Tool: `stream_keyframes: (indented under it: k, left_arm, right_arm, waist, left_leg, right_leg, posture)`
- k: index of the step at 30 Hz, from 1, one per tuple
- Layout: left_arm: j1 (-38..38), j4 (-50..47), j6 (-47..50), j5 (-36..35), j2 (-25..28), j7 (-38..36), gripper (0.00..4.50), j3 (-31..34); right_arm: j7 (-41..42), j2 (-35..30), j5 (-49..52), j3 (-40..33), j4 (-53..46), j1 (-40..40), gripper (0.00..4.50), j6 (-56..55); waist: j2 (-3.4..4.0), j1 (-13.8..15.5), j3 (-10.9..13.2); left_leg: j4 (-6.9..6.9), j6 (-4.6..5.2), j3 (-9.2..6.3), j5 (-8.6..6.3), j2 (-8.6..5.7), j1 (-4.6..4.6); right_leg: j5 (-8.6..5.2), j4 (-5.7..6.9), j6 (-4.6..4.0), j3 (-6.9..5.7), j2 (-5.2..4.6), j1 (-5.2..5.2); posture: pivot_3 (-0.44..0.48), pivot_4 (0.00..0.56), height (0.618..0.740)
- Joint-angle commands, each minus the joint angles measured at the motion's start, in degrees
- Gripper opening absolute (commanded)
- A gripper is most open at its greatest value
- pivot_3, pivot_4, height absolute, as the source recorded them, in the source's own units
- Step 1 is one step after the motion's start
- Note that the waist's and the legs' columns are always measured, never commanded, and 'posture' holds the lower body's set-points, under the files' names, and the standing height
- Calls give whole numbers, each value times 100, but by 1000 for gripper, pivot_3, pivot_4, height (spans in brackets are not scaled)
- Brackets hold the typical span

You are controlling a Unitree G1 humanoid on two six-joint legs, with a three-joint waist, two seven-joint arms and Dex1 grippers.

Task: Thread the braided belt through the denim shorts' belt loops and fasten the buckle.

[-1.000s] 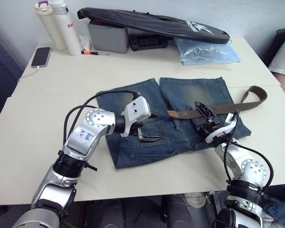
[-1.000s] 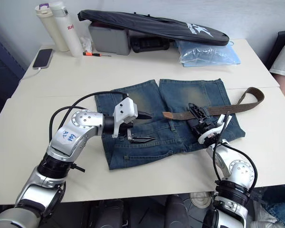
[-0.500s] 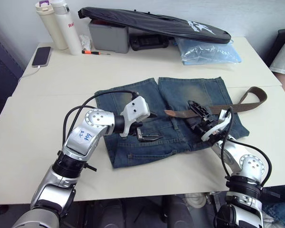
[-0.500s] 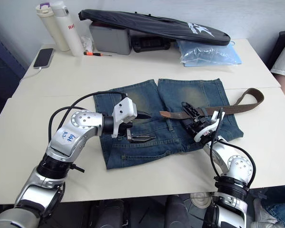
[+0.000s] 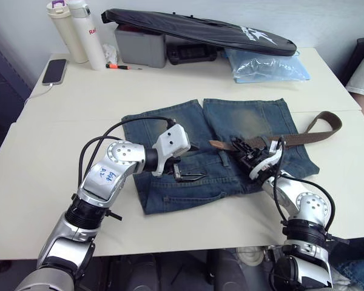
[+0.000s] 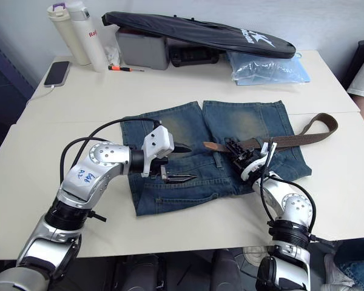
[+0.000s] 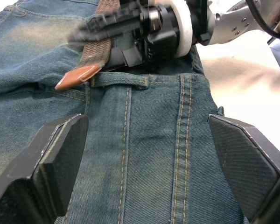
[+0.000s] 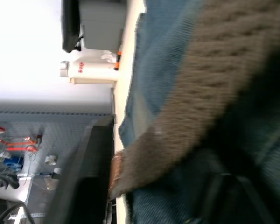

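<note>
Brown braided belt (image 5: 273,140) in right pincer (image 5: 239,150), denim shorts (image 5: 188,182)

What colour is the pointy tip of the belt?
The belt tip is smooth orange-tan, lighter than the brown braid; the left wrist view shows it best.

The left arm bends at the elbow and reaches inward, its wrist level, with the left claw (image 5: 190,162) hanging spread wide apart. The right arm rises from below with its forearm angled inward, and the right claw (image 5: 239,150) is half open and closing, its fingers pointing toward the left claw.
</note>
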Motion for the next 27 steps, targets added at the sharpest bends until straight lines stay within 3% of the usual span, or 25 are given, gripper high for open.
stream_keyframes:
  k: [1, 2, 3, 10, 16, 27]
  left_arm:
    - [13, -236, -45, -65, 0, 29, 4500, 104]
    - [13, -231, -54, -64, -4, 31, 4500, 101]
    - [5, -211, -66, -61, -8, 28, 4500, 98]
    - [-32, -141, -117, -47, -8, -7, 4500, 79]
    - [-109, -40, -173, -27, -3, -71, 4500, 61]
    - [-152, -57, -170, -34, 76, -153, 4500, 69]
  right_arm:
    - [-338, -46, 133, -197, -193, 234, 507, -20]
    - [-384, -109, 232, -279, -299, 271, 92, -34]
    - [-420, -182, 320, -366, -387, 302, 31, -56]
    - [-383, -696, 554, -657, -741, 513, 31, -196]
    - [-218, -882, 864, -921, -515, 568, 31, -300]
    - [619, -1137, 65, -398, -826, 943, 31, -171]
  waist:
    - [-2, 3, -1]
    - [-2, 4, -1]
    - [-2, 14, -1]
    - [-1, 268, 0]
    - [0, 278, 0]
    - [2, 278, 1]
  left_leg:
    - [1, 0, 0, 0, 0, 0]
    - [3, 0, 0, 0, 0, 1]
    - [4, 1, 0, 0, 0, 0]
    - [12, 3, -1, -2, -1, -11]
    - [9, 3, 0, -2, -1, -11]
    - [9, 2, 0, -1, -1, -12]
  right_leg:
    - [0, 1, 0, 0, 0, 1]
    - [0, 1, 0, 0, 0, 2]
    - [0, 1, 0, 0, 0, 3]
    - [0, -6, 0, -2, -1, 1]
    - [0, -6, 0, -3, 0, -1]
    - [0, -7, 0, -3, 0, -3]
  posture:
    - [0, 150, 739]
    - [0, 150, 739]
    - [0, 150, 739]
    - [0, 150, 739]
    - [0, 150, 739]
    - [0, 150, 739]
